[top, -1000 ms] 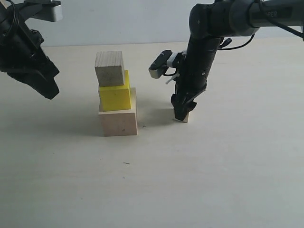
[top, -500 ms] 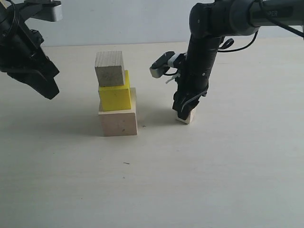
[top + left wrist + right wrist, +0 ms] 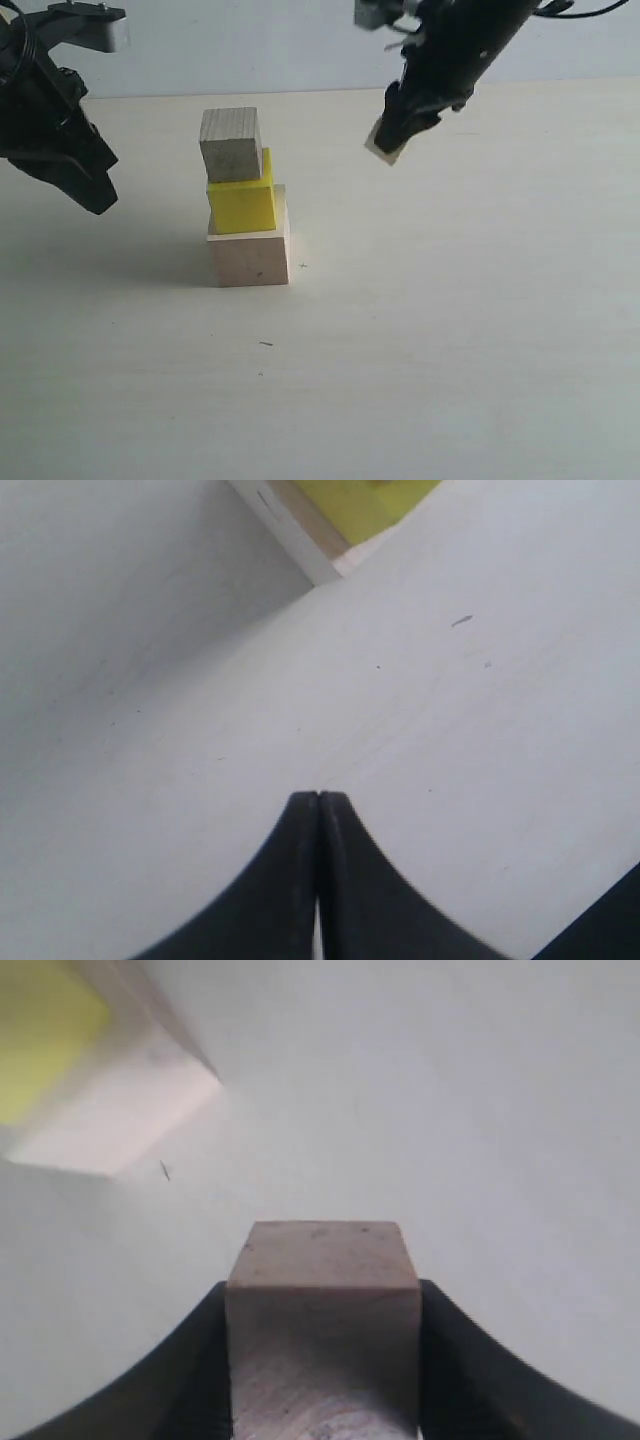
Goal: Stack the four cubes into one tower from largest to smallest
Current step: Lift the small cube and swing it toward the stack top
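Note:
Left of centre stands a stack of three: the large pale wood cube (image 3: 250,258) at the bottom, the yellow cube (image 3: 241,202) on it, the medium pale wood cube (image 3: 231,144) on top. High in the air to the right of the stack, my right gripper (image 3: 390,135) is shut on the small pale wood cube (image 3: 385,146) (image 3: 322,1320); both black fingers press its sides. My left gripper (image 3: 92,190) (image 3: 318,798) hangs left of the stack, shut and empty. The right wrist view shows the large cube (image 3: 110,1110) and the yellow cube (image 3: 40,1040) below.
The pale table (image 3: 450,330) spreads around the stack with a few small dark specks (image 3: 265,344). A white wall runs along the back edge (image 3: 300,45).
My right gripper has lifted the small cube off the table and carried it up, to about the height of the stack's top. The left arm has barely shifted.

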